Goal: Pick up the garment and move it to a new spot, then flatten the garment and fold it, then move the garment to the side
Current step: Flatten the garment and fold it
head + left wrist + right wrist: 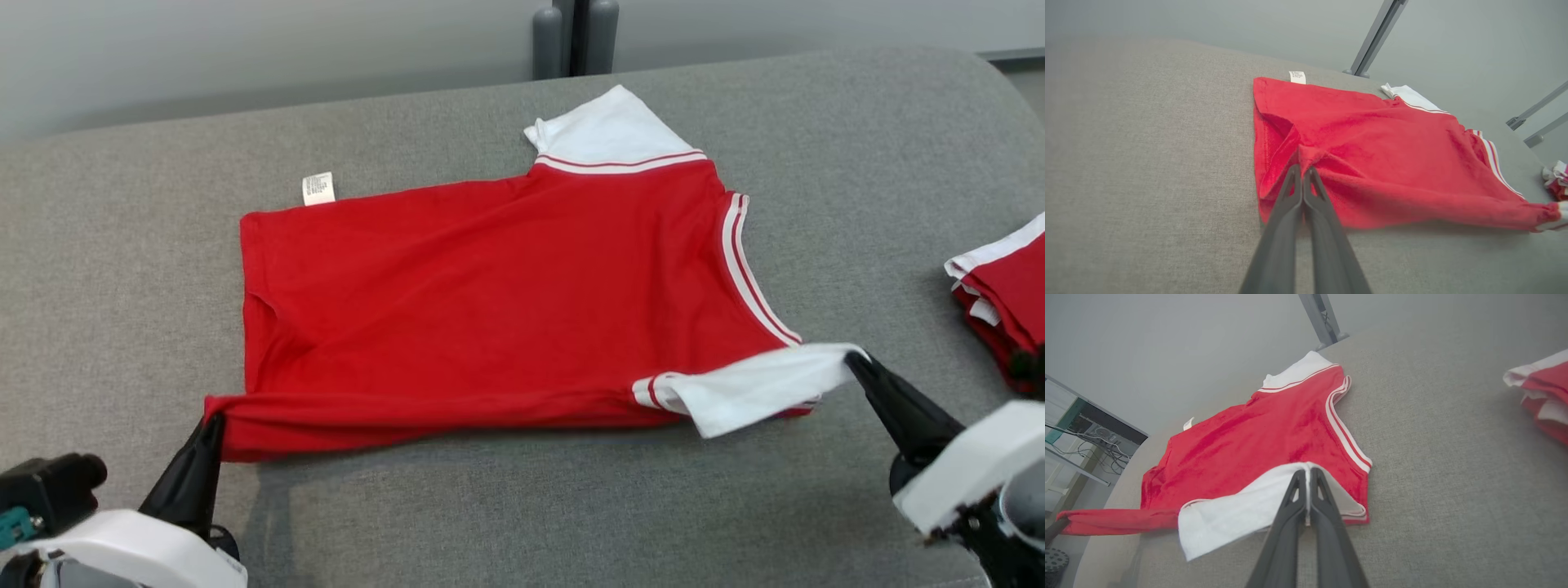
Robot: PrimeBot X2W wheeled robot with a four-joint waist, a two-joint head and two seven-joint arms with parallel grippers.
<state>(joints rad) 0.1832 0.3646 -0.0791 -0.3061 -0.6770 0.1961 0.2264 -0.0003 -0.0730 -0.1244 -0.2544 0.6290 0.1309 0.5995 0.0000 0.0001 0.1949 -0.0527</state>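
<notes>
Red garment [506,302] lies lengthwise left to right, beyond both claws; left gripper [214,420] clamps its near-left hem corner [237,412], right gripper [856,358] its near-right white sleeve [759,388].

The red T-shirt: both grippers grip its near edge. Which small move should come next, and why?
Probably lift both grippers a little and carry the near edge toward the far edge. The left gripper is shut on the red T-shirt's hem corner, the right gripper on its white sleeve; that edge is stretched between them, off the grey cushion; the rest lies flat.
</notes>
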